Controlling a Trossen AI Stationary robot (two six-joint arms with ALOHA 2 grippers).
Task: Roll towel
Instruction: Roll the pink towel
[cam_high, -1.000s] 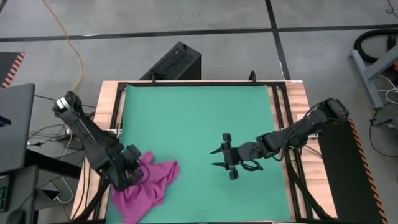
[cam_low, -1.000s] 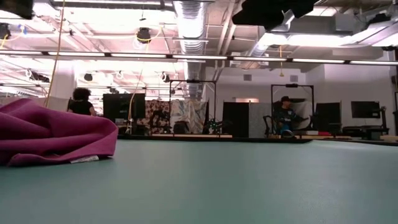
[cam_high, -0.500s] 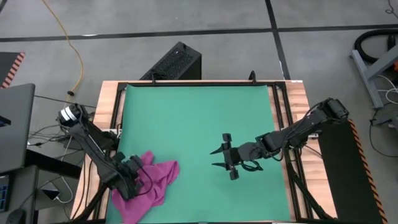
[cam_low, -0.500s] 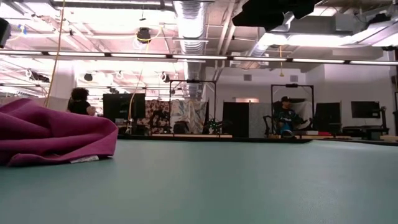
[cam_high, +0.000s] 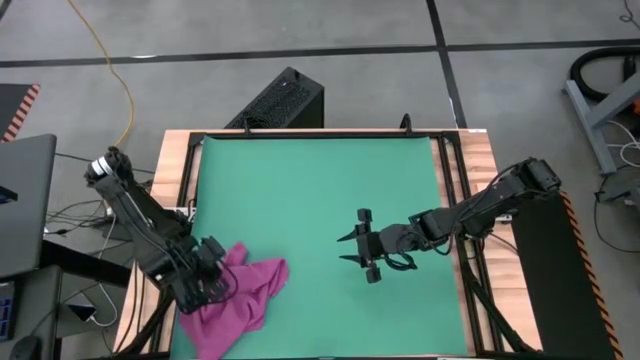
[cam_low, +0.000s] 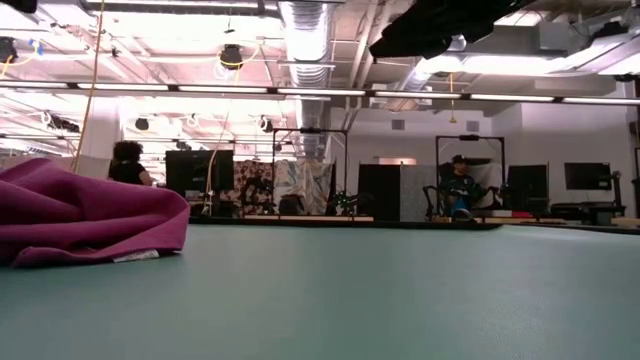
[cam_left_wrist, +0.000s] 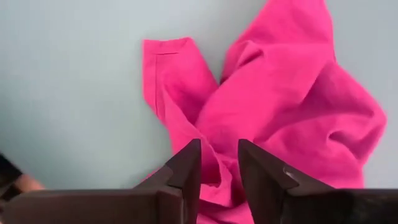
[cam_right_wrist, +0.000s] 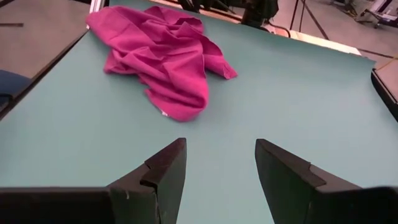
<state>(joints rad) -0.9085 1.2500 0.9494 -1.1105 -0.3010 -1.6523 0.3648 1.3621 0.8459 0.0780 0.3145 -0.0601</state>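
Crumpled magenta-pink soft cloth towel (cam_high: 238, 295) lying unrolled at green mat's (cam_high: 320, 190) near-left corner | left gripper (cam_high: 208, 277) hovering above, fingers narrowly parted, holding nothing | right gripper (cam_high: 352, 248) waiting mid-mat, half open | rolling not begun

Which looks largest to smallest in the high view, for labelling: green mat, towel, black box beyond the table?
1. green mat
2. towel, crumpled
3. black box, close to the towel in apparent size; it sits lower on the floor, so this ranking is unsure.
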